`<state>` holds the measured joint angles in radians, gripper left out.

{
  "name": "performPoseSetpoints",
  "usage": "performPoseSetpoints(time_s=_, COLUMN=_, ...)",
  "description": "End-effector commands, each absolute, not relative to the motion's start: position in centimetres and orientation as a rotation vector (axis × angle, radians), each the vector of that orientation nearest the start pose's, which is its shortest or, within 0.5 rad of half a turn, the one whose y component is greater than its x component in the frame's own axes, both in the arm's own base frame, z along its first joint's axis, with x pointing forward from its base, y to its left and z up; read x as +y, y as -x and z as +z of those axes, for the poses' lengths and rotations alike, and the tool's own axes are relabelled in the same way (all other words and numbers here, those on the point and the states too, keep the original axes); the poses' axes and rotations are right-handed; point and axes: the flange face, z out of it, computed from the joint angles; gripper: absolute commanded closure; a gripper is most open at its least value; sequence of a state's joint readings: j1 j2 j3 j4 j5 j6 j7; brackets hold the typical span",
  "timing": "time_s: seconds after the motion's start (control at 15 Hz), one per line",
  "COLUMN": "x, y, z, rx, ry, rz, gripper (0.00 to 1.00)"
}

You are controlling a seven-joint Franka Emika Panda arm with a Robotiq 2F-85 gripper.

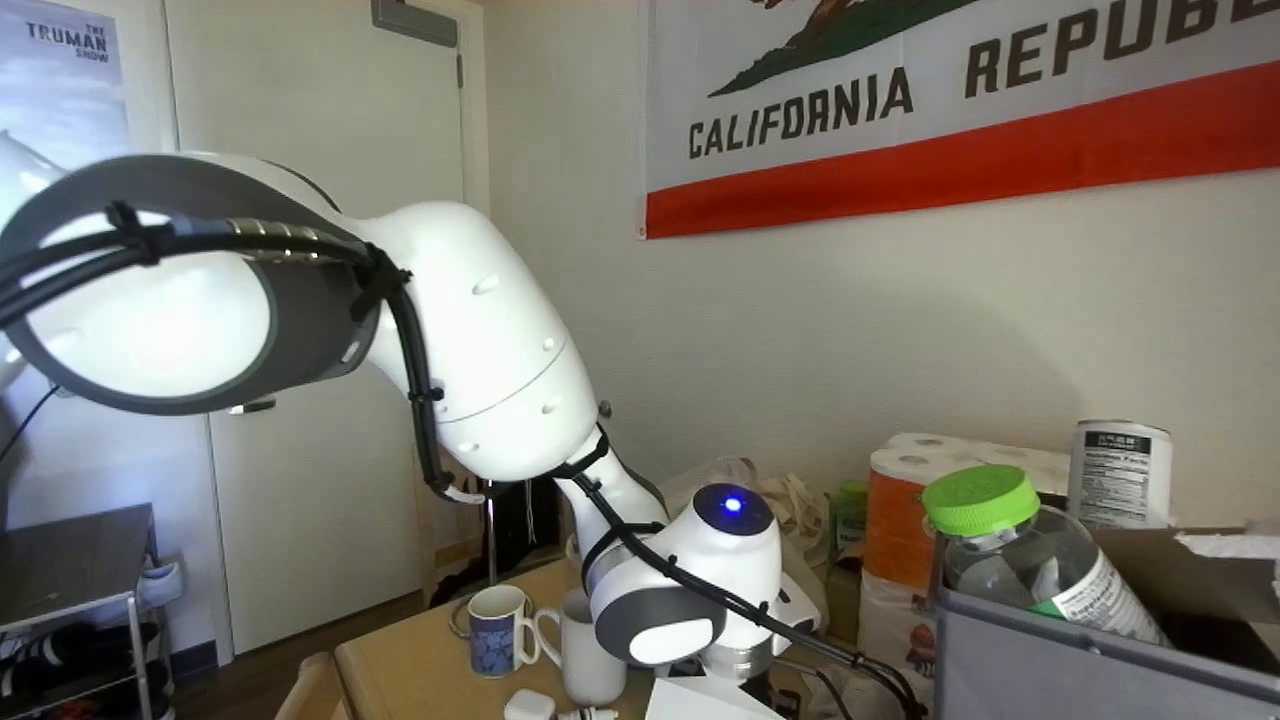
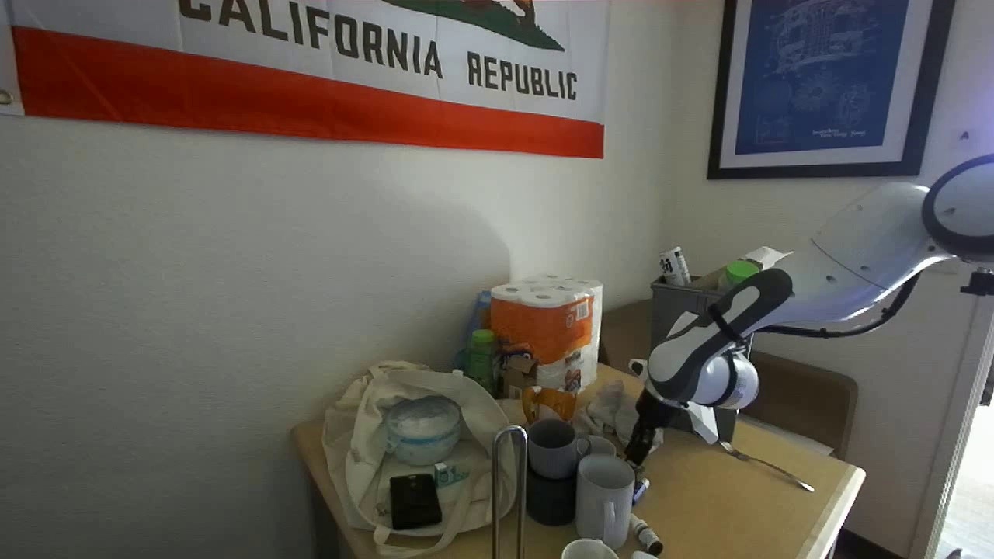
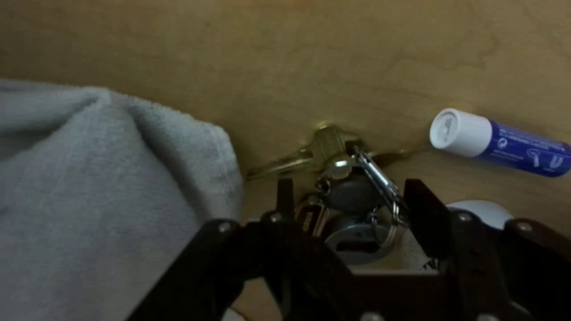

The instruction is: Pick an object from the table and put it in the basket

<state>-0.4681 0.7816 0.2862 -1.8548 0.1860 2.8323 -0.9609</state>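
Observation:
A bunch of keys [image 3: 330, 147] with brass keys, metal rings and round tags lies on the light brown table [image 3: 267, 58]. My gripper [image 3: 350, 191] is open, with its two black fingers on either side of the keys' rings and tags. In an exterior view the gripper [image 2: 638, 456] points down close to the tabletop [image 2: 722, 505], beside the mugs; the keys are not clear there. A blue and white tube [image 3: 504, 141] lies right of the keys in the wrist view. A grey bin [image 1: 1010, 670], possibly the basket, holds a green-lidded jar [image 1: 1040, 570]; the bin [image 2: 669, 312] stands behind the arm.
A grey cloth [image 3: 98, 200] lies close left of the gripper. Several mugs, including a pale one [image 2: 602, 497] and a blue-patterned one [image 1: 492, 640], stand near it. A canvas bag [image 2: 349, 442], paper rolls [image 2: 540, 330] and a fork [image 2: 765, 464] are also on the table.

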Motion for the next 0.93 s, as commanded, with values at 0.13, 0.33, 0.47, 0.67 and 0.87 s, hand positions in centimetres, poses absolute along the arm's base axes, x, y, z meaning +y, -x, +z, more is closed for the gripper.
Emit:
performPoseSetpoints(time_s=0.13, x=-13.9, y=-63.7, z=12.3, rx=-0.726, ry=2.867, rz=-0.455, gripper=0.80)
performPoseSetpoints(time_s=0.33, x=-13.9, y=-63.8, z=13.0, rx=-0.714, ry=2.870, rz=-0.445, gripper=0.90)
performPoseSetpoints(time_s=0.47, x=-13.7, y=-63.9, z=13.6, rx=-0.714, ry=2.869, rz=-0.439, gripper=0.92)
performPoseSetpoints(time_s=0.67, x=-13.2, y=-64.3, z=15.4, rx=-0.720, ry=2.854, rz=-0.411, gripper=0.99)
performPoseSetpoints(time_s=0.87, x=-12.2, y=-63.9, z=17.5, rx=-0.724, ry=2.863, rz=-0.360, gripper=0.95)
